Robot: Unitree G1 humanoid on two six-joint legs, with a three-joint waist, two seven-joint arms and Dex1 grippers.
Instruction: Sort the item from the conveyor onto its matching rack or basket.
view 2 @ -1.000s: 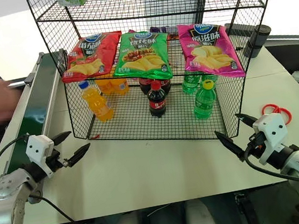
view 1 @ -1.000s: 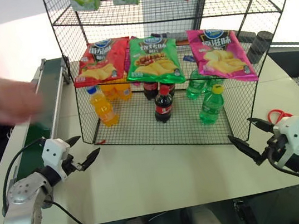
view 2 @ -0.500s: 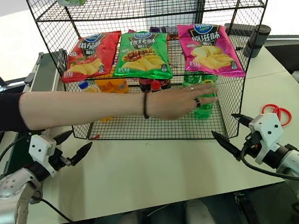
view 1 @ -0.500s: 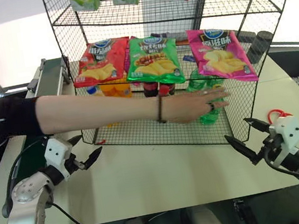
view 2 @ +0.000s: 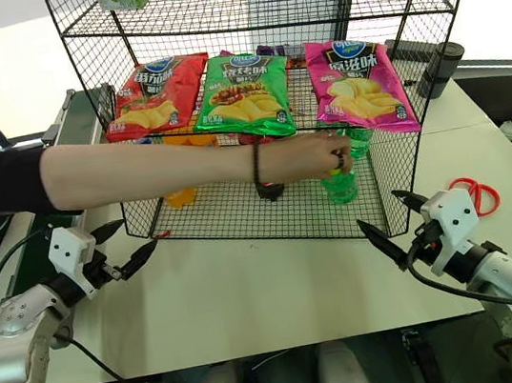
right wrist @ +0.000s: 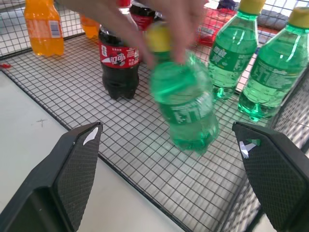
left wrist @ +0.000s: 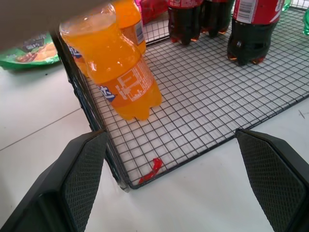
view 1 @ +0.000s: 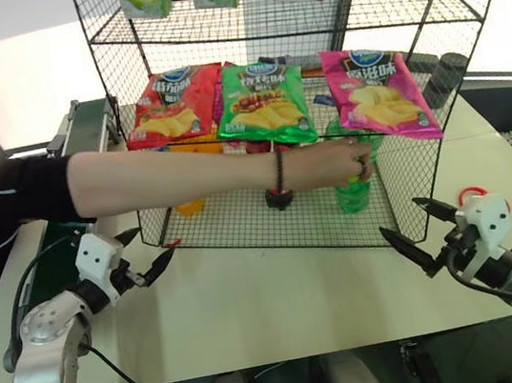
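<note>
Both claws hung wide apart and empty over the white table (view 1: 284,312) in front of the wire rack (view 1: 240,215): the left gripper (view 1: 145,254) at its left corner, the right gripper (view 1: 414,230) at its right. A person's hand (view 1: 338,162) reached across the rack front, gripping the green soda bottle (right wrist: 186,104) inside its basket, beside a cola bottle (right wrist: 118,60). An orange-drink bottle (left wrist: 118,63) stood further left.

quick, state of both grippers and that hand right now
Left gripper: open, holding nothing.
Right gripper: open, holding nothing.
Person's hand: gripping the green soda bottle by its top inside the rack.
</note>
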